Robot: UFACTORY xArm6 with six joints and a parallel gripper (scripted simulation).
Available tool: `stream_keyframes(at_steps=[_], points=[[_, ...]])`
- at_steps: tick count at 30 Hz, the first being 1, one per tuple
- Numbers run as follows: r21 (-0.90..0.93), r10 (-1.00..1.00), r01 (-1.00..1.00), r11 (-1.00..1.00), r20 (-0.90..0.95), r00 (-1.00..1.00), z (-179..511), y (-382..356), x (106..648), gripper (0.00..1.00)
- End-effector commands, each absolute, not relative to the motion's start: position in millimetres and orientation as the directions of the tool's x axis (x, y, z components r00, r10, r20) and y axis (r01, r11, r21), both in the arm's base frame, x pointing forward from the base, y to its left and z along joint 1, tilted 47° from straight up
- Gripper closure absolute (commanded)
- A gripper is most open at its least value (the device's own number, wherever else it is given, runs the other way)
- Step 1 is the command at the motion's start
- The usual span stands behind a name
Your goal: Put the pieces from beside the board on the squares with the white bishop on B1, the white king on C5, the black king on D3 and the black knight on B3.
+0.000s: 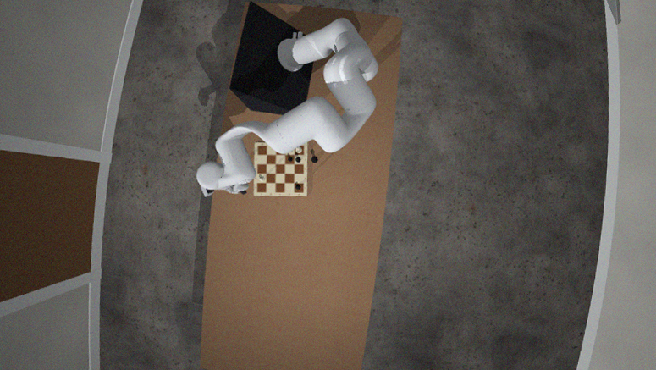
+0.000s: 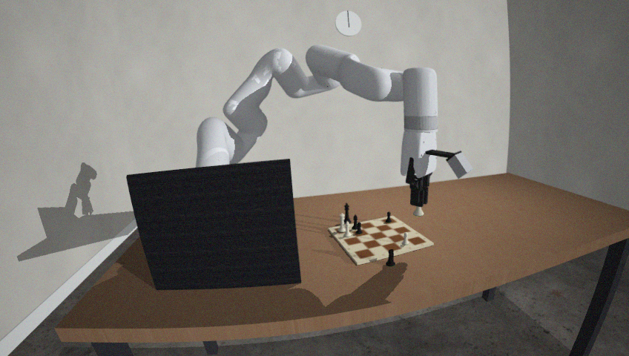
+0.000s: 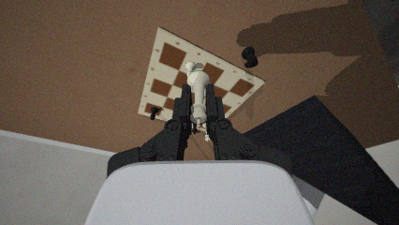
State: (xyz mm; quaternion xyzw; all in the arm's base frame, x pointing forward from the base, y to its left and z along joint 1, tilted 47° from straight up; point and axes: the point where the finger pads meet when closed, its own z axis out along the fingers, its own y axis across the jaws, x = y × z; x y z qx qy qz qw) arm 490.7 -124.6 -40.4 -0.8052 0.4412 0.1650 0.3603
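My gripper [image 2: 418, 204] [image 3: 199, 95] is shut on the white king [image 2: 418, 212] [image 3: 198, 78], held upright above the table, just off one side of the board [image 1: 280, 195] [image 2: 357, 262] [image 3: 151, 60]. The black knight [image 2: 390, 257] [image 3: 249, 56] stands on the table beside the board. The black king [image 1: 314, 159] [image 2: 346, 214] stands beside the opposite side. Two white pieces stand near one board corner; the shorter one [image 2: 347, 230] looks like the white bishop. Its square label is too small to read.
A taller white piece [image 2: 341, 223], a black piece [image 2: 354, 222] and a black pawn [image 2: 358, 228] crowd that corner. A white pawn [image 2: 405, 239] and another black pawn [image 1: 298, 186] [image 2: 389, 216] stand on the board. A black box [image 1: 270, 59] [image 2: 213, 225] stands on the table.
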Motion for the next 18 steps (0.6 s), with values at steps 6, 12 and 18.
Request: stream_keyframes(at_steps=[6,12,18], points=[[-0.552,-0.506,-0.689,-0.47,-0.471,0.722,29.0,-69.1,506.4,1.0],[-0.587,-0.468,-0.633,-0.505,-0.43,0.772,50.8,-48.2,507.6,1.0],[-0.587,-0.468,-0.633,-0.505,-0.43,0.772,50.8,-48.2,507.6,1.0]])
